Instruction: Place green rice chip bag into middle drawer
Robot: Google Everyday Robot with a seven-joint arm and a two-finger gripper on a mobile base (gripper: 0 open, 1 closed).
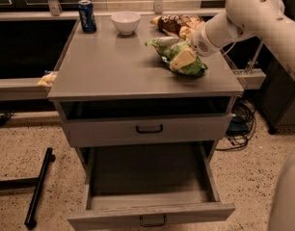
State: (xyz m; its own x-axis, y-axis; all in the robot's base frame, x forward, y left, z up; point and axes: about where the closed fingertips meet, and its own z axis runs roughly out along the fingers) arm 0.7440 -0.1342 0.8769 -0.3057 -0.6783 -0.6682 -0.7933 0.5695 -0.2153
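Note:
The green rice chip bag [179,57] lies crumpled on the right part of the grey cabinet top [113,66]. My gripper [182,59] comes in from the right on a white arm and is closing on the bag, one pale finger [182,58] lying across it; the other is hidden behind the foil. The middle drawer [150,214] is the lower handled drawer. It is pulled far out below the cabinet and its inside is bare. The handled drawer front [148,128] above it is closed.
A brown-and-yellow snack bag [179,25] lies behind the green one. A white bowl [125,21] and a blue can [86,15] stand at the back of the top. A black bar [37,186] lies on the floor at left. Cables [241,129] hang at right.

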